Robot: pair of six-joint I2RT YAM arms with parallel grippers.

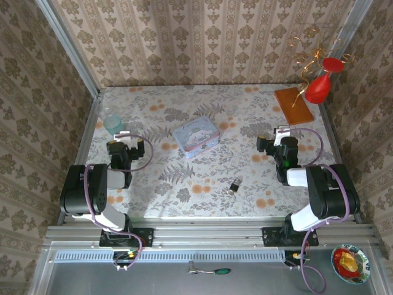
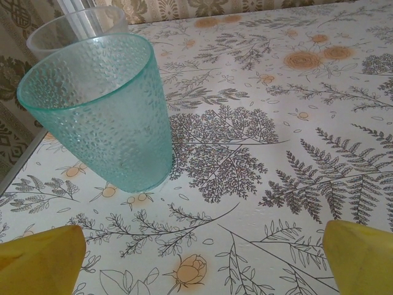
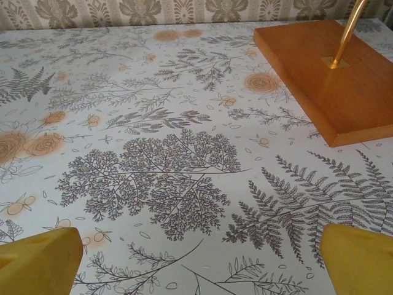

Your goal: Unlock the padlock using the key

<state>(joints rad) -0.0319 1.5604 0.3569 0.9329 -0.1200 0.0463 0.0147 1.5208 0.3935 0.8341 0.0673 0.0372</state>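
Padlock (image 1: 235, 185) sits by the counter's (image 1: 184, 200) near edge, right of middle. It's tiny, stiff, probably light and slippery, so pinch the dark body. Your left fingers (image 2: 43, 258) and right fingers (image 3: 40, 261) are spread, empty.

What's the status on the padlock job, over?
Left gripper and right gripper open, empty. Padlock lies free on the table, between the arms. A teal cup stands ahead of left gripper; path to padlock clear.
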